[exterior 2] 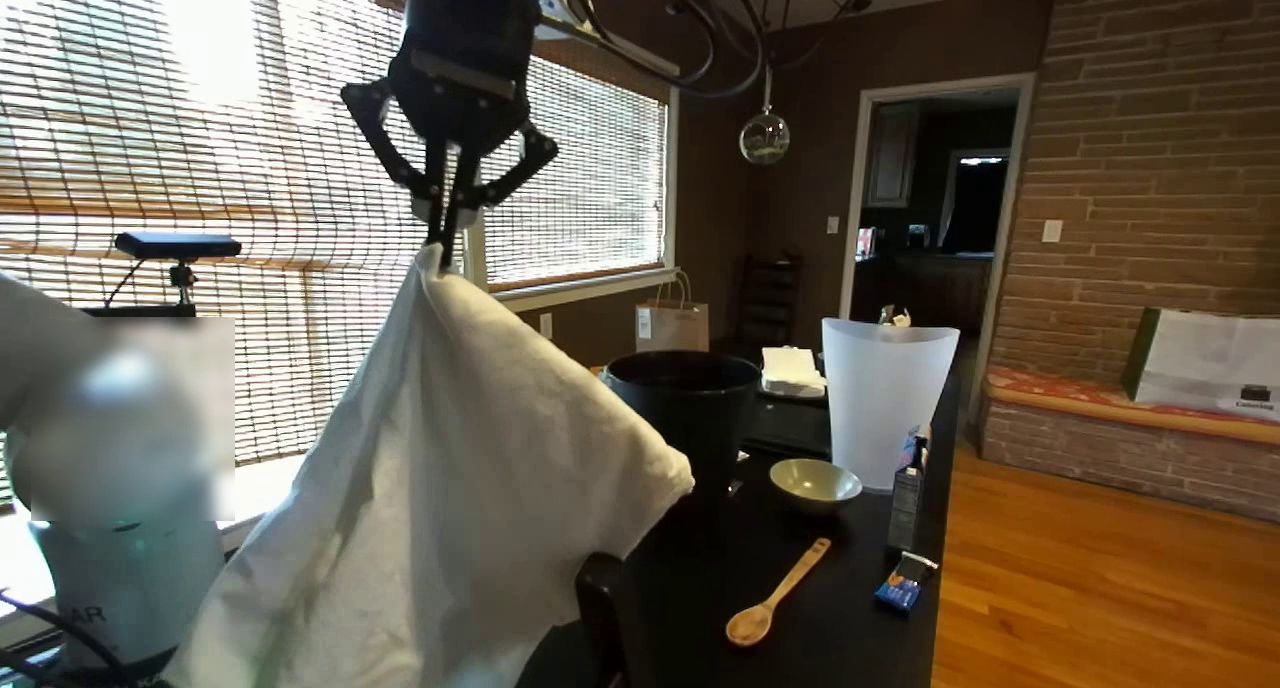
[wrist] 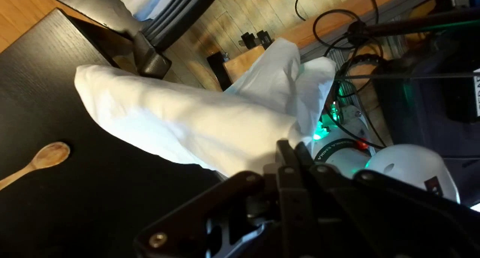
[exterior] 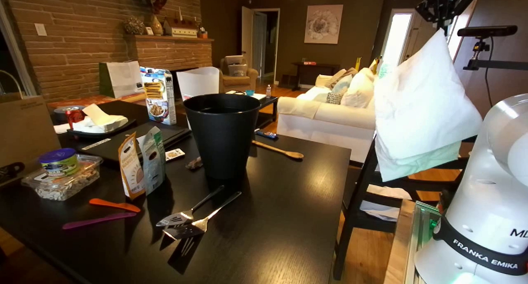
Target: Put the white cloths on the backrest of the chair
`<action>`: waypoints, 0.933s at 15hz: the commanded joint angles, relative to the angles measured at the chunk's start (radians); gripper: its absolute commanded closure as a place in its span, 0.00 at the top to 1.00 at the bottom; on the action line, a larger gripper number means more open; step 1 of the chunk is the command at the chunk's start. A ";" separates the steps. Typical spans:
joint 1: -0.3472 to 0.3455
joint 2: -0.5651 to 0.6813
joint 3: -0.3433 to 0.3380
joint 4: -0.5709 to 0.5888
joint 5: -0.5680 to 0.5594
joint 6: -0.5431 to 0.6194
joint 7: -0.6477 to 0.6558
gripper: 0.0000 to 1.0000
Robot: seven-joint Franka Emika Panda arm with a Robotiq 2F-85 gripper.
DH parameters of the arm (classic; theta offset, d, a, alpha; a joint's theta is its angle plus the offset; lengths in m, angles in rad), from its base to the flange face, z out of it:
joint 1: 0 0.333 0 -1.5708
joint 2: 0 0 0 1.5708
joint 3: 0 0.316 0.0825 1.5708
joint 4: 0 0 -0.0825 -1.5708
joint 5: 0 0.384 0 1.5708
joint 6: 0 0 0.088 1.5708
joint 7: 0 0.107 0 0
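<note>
A white cloth [exterior: 425,106] hangs from one pinched corner, its folds fanning downward. My gripper [exterior 2: 447,253] is shut on that corner, high above the dark chair [exterior: 377,224]. In an exterior view the cloth's lower part covers much of the backrest; whether they touch I cannot tell. The wrist view has the cloth [wrist: 202,115] stretching away from the fingertips, one end close to the chair's post [wrist: 152,59]. A pale piece [exterior: 381,207] shows behind the chair's slats; cloth or paper, I cannot tell.
Beside the chair stands the dark table [exterior: 297,201] with a tall black bin [exterior: 222,139], a wooden spoon [exterior 2: 775,598] and metal spatulas [exterior: 198,222]. The white robot base [exterior: 466,218] is close by the chair. A camera on a stand [exterior: 486,31] is near the gripper.
</note>
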 commanded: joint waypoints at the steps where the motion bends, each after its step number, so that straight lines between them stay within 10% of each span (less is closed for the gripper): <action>1: -0.003 0.023 -0.033 0.071 -0.036 -0.047 -0.158 0.01; 14: -0.059 0.090 -0.145 0.054 -0.302 0.090 -0.269 0.01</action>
